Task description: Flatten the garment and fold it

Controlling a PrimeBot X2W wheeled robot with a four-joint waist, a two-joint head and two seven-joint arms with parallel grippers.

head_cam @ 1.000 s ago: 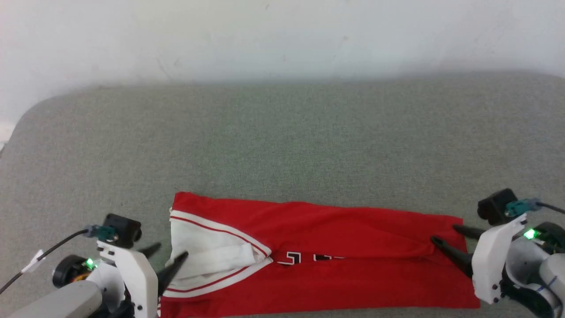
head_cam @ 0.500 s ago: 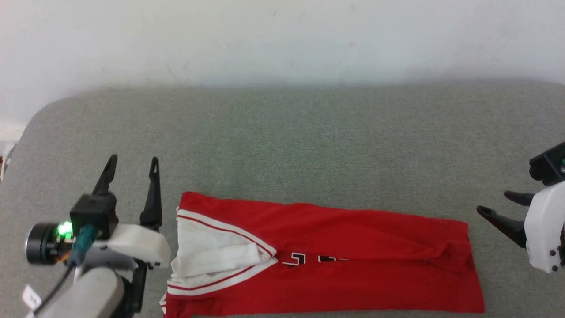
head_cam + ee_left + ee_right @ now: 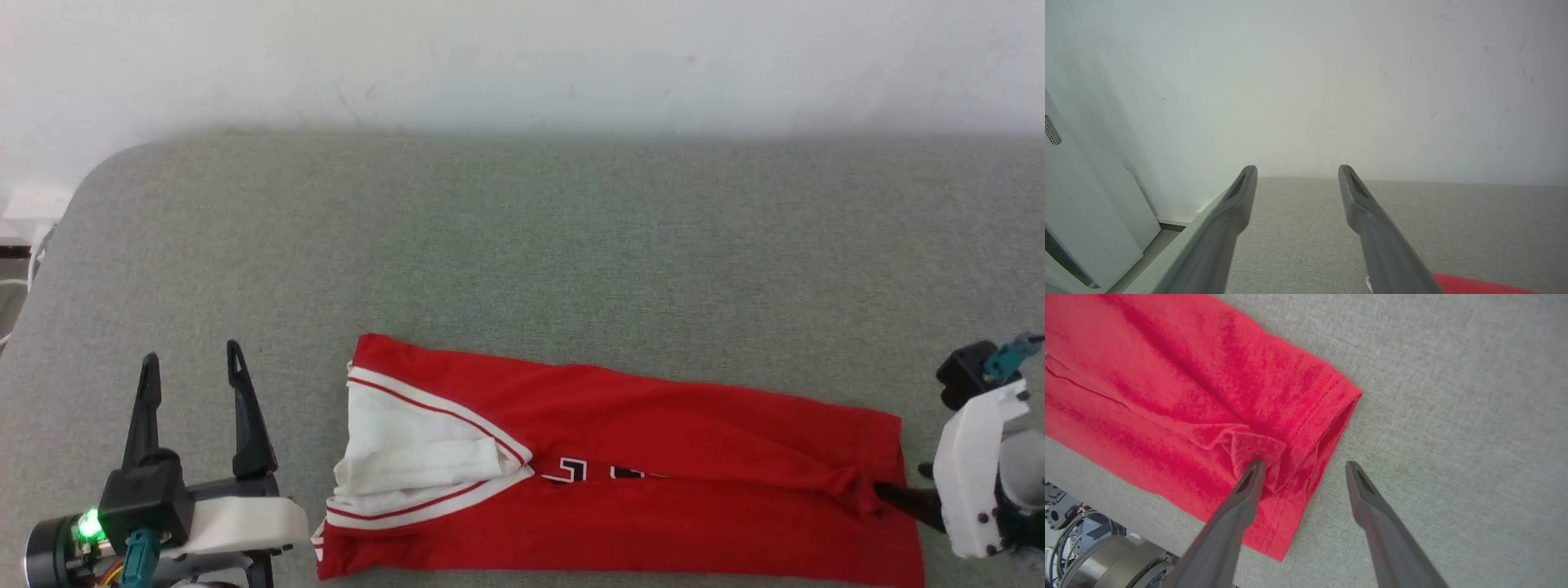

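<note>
The red shirt is laid as a long strip along the bottom of the head view, on the grey mat. Its black letters are half hidden under a fold, and its lower right corner is cut off. The left gripper, lower left, is spread wide and nothing is held. The right gripper is spread wide too; a bunched fold is below one finger, not touched or pinched.

White wrist shells, green light, teal plug, dark pincer fingers.
</note>
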